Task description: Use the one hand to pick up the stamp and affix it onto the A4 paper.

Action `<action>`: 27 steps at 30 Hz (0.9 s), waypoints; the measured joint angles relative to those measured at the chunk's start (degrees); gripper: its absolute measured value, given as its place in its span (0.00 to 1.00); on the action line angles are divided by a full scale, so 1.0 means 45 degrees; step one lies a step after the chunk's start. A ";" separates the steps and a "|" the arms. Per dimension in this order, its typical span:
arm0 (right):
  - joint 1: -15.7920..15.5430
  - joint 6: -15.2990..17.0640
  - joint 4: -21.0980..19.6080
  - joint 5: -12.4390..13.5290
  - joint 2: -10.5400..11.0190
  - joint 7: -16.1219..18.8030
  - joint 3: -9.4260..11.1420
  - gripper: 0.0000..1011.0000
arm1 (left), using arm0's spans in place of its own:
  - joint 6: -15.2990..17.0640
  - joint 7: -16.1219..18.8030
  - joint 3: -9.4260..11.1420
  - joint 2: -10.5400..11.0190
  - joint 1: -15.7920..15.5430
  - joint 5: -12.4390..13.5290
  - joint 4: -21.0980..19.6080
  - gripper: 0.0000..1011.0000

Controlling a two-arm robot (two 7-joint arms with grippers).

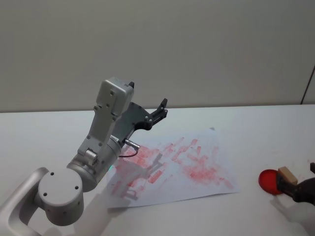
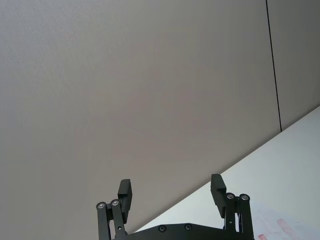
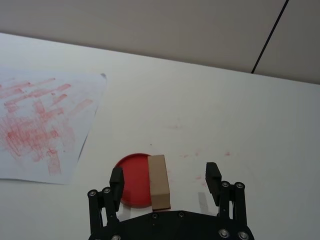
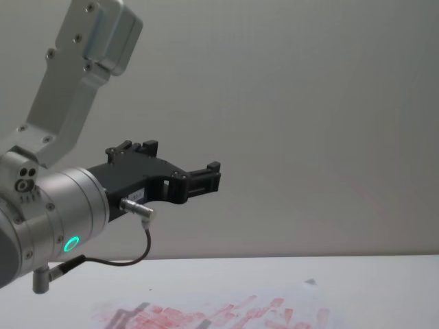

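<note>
Beneath the right hand (image 3: 164, 173) spreads the white bench (image 1: 256, 128). Well to that hand's left lies the red-printed paper (image 1: 187, 162), with the left hand (image 2: 170, 186) raised above it, open and empty. The right hand's fingers are spread wide, gripping nothing. Between them lies a red ink pad (image 3: 132, 181) with the stamp (image 3: 159, 186) at its edge, touching neither finger.

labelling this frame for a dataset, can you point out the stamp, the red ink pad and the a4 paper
stamp (image 3: 159, 181), right wrist view, top face of the wooden block.
red ink pad (image 3: 132, 179), right wrist view, its uncovered red surface.
A4 paper (image 1: 182, 164), head view, middle of the red-printed sheet.
</note>
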 joint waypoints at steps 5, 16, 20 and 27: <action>0.0001 0.0298 0.0124 -0.0127 -0.0011 0.0030 0.0000 0.99 | 0.0000 0.0000 0.0000 0.0000 0.0000 0.0000 -0.0001 0.99; 0.0267 0.0730 0.0515 -0.0529 -0.0190 0.0253 -0.0085 0.99 | 0.0000 0.0000 0.0000 0.0000 0.0000 0.0000 0.0000 0.99; 0.0322 0.0797 0.0588 -0.0608 -0.0224 0.0300 -0.0106 0.94 | 0.0000 0.0000 0.0000 0.0000 0.0000 0.0000 0.0000 0.99; 0.0395 0.0888 0.0685 -0.0711 -0.0270 0.0364 -0.0130 0.73 | 0.0000 0.0000 0.0000 0.0000 0.0000 0.0000 0.0000 0.99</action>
